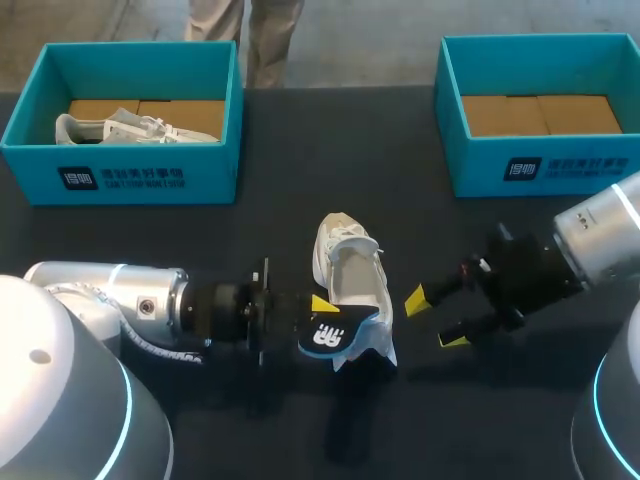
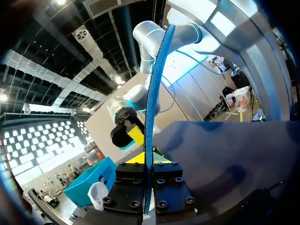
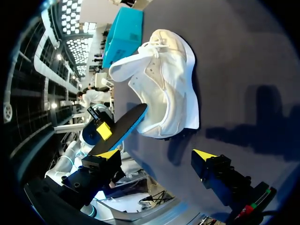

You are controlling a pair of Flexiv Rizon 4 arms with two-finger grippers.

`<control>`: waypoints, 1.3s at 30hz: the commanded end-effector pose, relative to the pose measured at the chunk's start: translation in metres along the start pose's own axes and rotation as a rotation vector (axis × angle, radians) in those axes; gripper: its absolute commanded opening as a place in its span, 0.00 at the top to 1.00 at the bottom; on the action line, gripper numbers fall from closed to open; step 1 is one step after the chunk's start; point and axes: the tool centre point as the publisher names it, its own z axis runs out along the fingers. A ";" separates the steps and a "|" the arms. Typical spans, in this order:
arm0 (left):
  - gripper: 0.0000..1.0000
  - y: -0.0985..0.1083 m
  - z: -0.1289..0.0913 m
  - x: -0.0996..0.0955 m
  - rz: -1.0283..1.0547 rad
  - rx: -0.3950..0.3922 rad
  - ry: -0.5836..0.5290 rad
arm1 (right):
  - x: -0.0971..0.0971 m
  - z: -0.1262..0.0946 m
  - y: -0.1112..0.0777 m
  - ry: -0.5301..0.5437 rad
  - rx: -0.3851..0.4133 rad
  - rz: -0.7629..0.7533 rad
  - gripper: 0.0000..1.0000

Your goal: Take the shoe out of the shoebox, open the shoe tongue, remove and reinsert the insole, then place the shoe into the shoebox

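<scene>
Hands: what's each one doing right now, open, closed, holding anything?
Left hand: closed on the insole.
Right hand: open, empty, beside the shoe.

Arms low over the table, grippers facing each other.
The left arm (image 1: 110, 300) enters from the left with its wrist level; the left gripper (image 1: 322, 315) is clamped on an insole (image 1: 335, 338), which stands edge-on between the fingers. The right arm (image 1: 600, 230) enters from the right, angled slightly downward; the right gripper (image 1: 435, 320) has its fingers spread wide, grips nothing, and sits near the left gripper.
</scene>
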 end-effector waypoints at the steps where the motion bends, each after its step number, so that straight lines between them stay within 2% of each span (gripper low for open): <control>1: 1.00 0.006 0.004 0.000 -0.005 -0.004 0.002 | 0.001 0.001 0.000 -0.003 -0.002 0.001 0.00; 17: 1.00 0.014 0.009 0.001 -0.023 -0.043 0.002 | 0.001 0.001 0.000 -0.003 -0.002 0.001 0.00; 35: 1.00 0.000 0.017 0.000 -0.006 -0.027 0.009 | 0.001 0.001 0.000 -0.003 -0.002 0.001 0.00; 39: 1.00 0.003 0.017 -0.001 -0.020 -0.042 0.012 | 0.001 0.001 0.000 -0.003 -0.002 0.001 0.00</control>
